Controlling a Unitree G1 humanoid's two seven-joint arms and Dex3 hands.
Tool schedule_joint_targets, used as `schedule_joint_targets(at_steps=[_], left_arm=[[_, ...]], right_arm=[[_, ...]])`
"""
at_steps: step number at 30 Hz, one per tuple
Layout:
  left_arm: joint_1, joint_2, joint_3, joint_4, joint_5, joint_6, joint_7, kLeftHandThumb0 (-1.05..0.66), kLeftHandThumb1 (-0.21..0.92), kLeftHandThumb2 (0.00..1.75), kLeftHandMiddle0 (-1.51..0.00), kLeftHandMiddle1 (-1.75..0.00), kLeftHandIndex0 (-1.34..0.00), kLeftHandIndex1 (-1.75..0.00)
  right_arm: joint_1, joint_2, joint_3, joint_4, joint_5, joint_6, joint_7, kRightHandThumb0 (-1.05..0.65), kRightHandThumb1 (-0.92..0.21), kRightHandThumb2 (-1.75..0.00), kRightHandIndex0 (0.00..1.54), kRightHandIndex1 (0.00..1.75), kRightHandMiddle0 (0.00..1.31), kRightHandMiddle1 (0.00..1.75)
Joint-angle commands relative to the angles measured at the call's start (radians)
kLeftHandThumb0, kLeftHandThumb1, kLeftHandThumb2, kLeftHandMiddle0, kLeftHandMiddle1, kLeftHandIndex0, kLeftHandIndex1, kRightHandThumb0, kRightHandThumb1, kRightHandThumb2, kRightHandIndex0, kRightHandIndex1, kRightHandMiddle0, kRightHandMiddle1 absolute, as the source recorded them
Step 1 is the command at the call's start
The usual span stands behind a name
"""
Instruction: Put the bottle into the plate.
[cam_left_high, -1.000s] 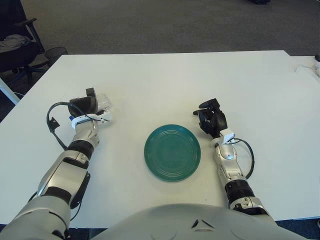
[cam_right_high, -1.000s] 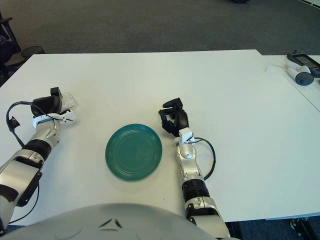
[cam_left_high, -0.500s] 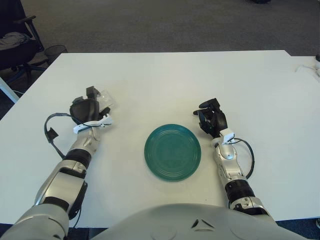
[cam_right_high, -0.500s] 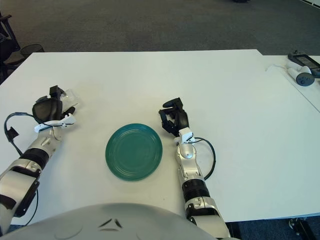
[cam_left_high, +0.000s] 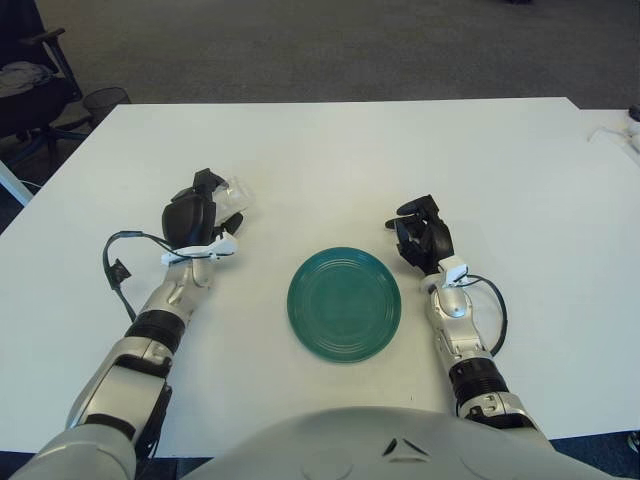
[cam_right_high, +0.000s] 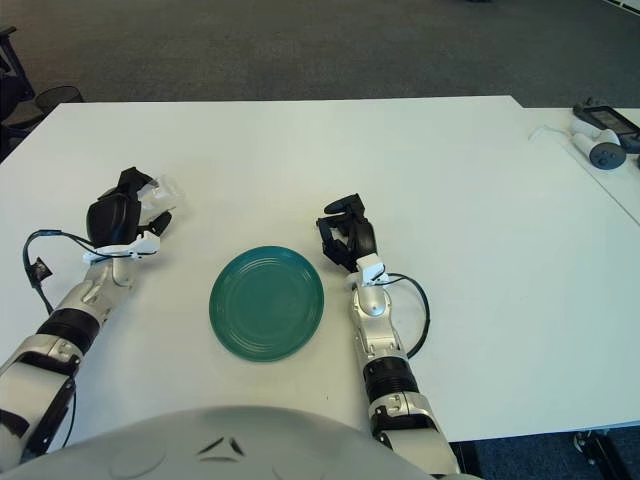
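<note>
Left eye view: we are recording that the left hand (cam_left_high: 196, 215) is carrying the bottle (cam_left_high: 233, 195), its fingers curled around the clear body, and that over the last second it has moved rightward across the table (cam_left_high: 330, 160) from a position nearer the left edge. We are judging this as the transport step: the bottle is closing on the green plate (cam_left_high: 344, 305) but is not yet over it, with bare table between the two. The right hand (cam_left_high: 421, 237) is showing just beside the plate's upper right rim, unchanged, its fingers bent inward and gripping nothing.

Right eye view: we are confirming the same layout. The left hand (cam_right_high: 120, 215) is clasping the bottle (cam_right_high: 160, 196) up and to the left of the plate (cam_right_high: 266, 302). We are finding nothing lying along the path between them. A loose cable (cam_right_high: 45, 255) is trailing from the left wrist, away from the plate. A small white device (cam_right_high: 598, 150) is lying on the neighbouring surface at far right, well apart from the work. The right hand (cam_right_high: 346, 238) is the only thing near the plate, and we are judging it clear of the approach from the left.
</note>
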Motion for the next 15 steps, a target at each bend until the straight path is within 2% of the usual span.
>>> schedule_joint_targets(at_steps=[1, 8, 15], left_arm=[[0.014, 0.023, 0.037, -0.092, -0.017, -0.032, -0.015, -0.49, 0.25, 1.39, -1.23, -1.75, -0.66, -1.75], [0.011, 0.016, 0.077, -0.171, -0.028, -0.13, -0.008, -0.49, 0.25, 1.39, -1.25, -1.75, -0.66, -1.75], [-0.003, 0.02, 0.089, -0.208, 0.013, -0.204, 0.023, -0.49, 0.25, 1.39, -1.25, -1.75, -0.66, -1.75]], right_arm=[[0.077, 0.002, -0.001, 0.087, 0.0, 0.062, 0.0, -0.34, -0.92, -0.52, 0.41, 1.21, 0.18, 1.75], [0.079, 0.001, 0.002, 0.081, -0.005, 0.067, -0.004, -0.34, -0.92, -0.52, 0.41, 1.21, 0.18, 1.75], [0.076, 0.0, 0.002, 0.081, -0.002, 0.071, 0.001, -0.34, -0.92, -0.52, 0.41, 1.2, 0.18, 1.75]])
